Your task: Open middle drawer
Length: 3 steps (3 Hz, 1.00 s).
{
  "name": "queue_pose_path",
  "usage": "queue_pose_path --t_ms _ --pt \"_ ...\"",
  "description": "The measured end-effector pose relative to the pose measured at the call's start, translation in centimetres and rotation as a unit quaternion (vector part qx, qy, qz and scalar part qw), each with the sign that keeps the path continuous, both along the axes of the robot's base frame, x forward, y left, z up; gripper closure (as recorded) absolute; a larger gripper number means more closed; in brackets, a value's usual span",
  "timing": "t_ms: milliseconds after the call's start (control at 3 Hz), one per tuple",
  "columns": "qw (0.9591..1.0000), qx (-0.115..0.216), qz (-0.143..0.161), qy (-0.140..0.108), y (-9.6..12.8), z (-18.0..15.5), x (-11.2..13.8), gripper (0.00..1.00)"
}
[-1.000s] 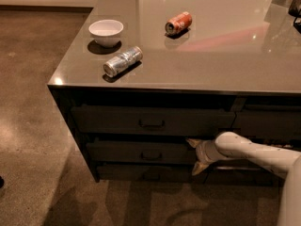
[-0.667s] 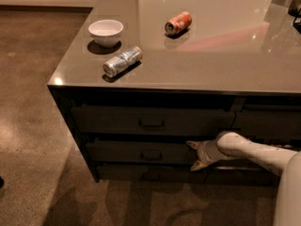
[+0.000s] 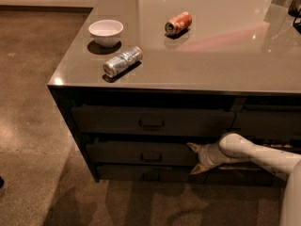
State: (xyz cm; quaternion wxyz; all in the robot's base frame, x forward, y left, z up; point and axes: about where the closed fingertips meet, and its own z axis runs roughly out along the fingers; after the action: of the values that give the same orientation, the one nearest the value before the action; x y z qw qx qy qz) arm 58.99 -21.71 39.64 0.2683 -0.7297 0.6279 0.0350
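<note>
The middle drawer (image 3: 136, 152) is the low, wide dark front second from the top in the left stack, with a small bar handle (image 3: 151, 157) at its centre. Its front looks about level with the drawers above and below. My gripper (image 3: 192, 158) comes in from the right on a white arm (image 3: 254, 152). It sits at the right end of the middle drawer front, to the right of the handle and apart from it. Its two fingers are partly open with the edge of the drawer front between them.
The taller top drawer (image 3: 150, 121) and the bottom drawer (image 3: 141, 174) frame the middle one. A narrower stack (image 3: 268, 124) lies to the right, behind my arm. On the counter (image 3: 216, 65) are a white bowl (image 3: 106, 31), a silver can (image 3: 122, 61) and an orange can (image 3: 178, 23).
The gripper has shifted very slightly at the right end of the middle drawer. The drawer front has not visibly moved.
</note>
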Motion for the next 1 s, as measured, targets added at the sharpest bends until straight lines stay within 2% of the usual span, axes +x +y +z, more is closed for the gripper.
queue_pose_path --t_ms 333,667,1000 --pt "0.9998 0.011 0.009 0.016 0.4 1.0 -2.6 0.29" --pt "0.999 0.019 0.018 0.036 0.8 2.1 -5.8 0.32" --pt "0.9985 0.037 0.029 0.026 1.1 4.1 -8.1 0.1"
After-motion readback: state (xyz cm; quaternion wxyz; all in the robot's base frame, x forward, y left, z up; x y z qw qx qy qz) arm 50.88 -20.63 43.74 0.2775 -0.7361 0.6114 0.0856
